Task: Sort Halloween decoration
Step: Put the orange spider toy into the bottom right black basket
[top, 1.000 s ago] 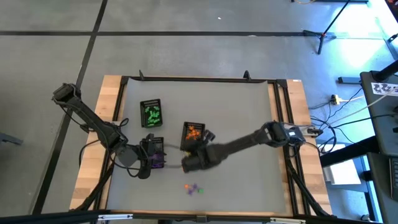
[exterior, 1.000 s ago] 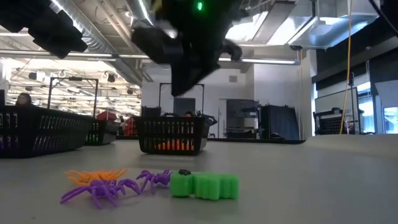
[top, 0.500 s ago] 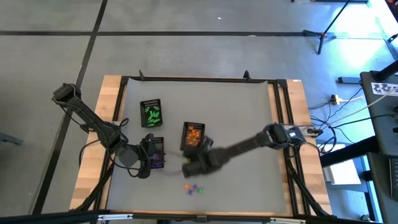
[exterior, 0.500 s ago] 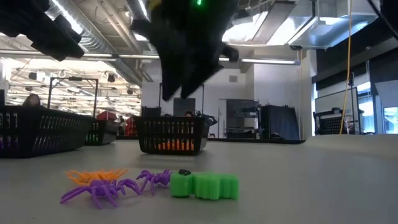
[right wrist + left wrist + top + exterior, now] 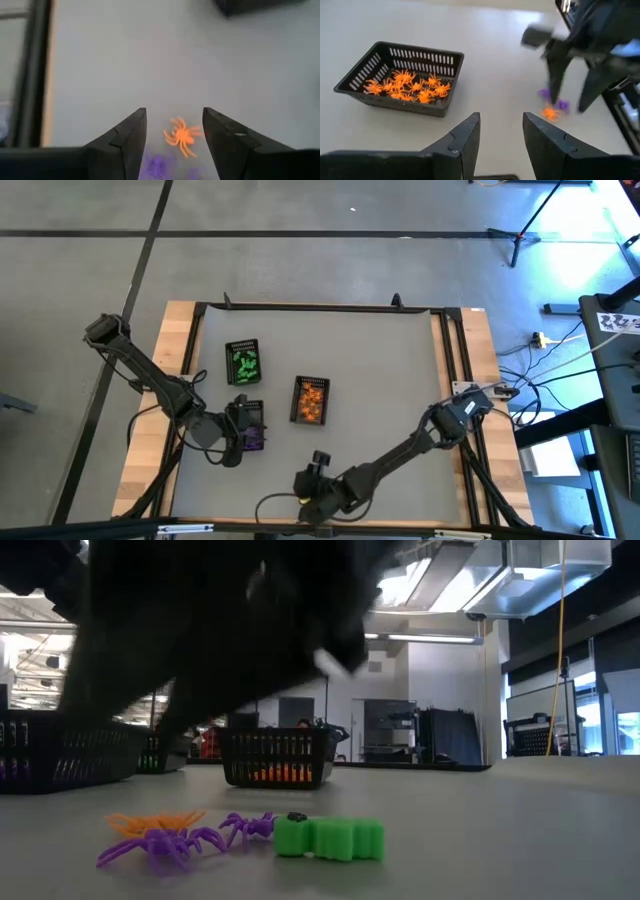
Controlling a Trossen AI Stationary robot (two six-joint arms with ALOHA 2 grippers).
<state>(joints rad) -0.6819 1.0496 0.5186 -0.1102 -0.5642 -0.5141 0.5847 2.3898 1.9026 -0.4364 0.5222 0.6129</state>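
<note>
**A:** Right claw (image 5: 173,131) is low at the near edge of the tabletop (image 5: 400,380), fingers spread with nothing between them, poised over the loose pile.

**B:** Its wrist camera looks straight down on an orange spider (image 5: 182,135) lying on the grey surface in the gap between the two fingers, with purple spiders (image 5: 159,165) just beside it.

**A:** From table height that pile is plain: an orange spider (image 5: 152,824) at the back, purple ones (image 5: 165,843) in front, and a green ridged piece (image 5: 329,838) touching them on one side. A dark blur of arm fills the upper part of that view.

**B:** From overhead the pile itself is hidden under the right arm. What about the trays?

**A:** Three black trays. The one nearest the middle (image 5: 310,401) carries the orange pieces, the one farther back and to the left (image 5: 243,361) carries the green ones.

**B:** And the third (image 5: 249,427) holds purple, sitting right under the left arm.

**A:** Left claw (image 5: 501,134) hovers there, fingers parted and holding nothing. Its camera looks across at the orange tray (image 5: 401,78), spiders (image 5: 412,89) heaped inside.

**B:** To the right of that tray the same camera catches the right arm's fingers (image 5: 557,70) coming down at the loose orange and purple bits (image 5: 552,108).

**A:** Both claws spread, both holding nothing.
</note>
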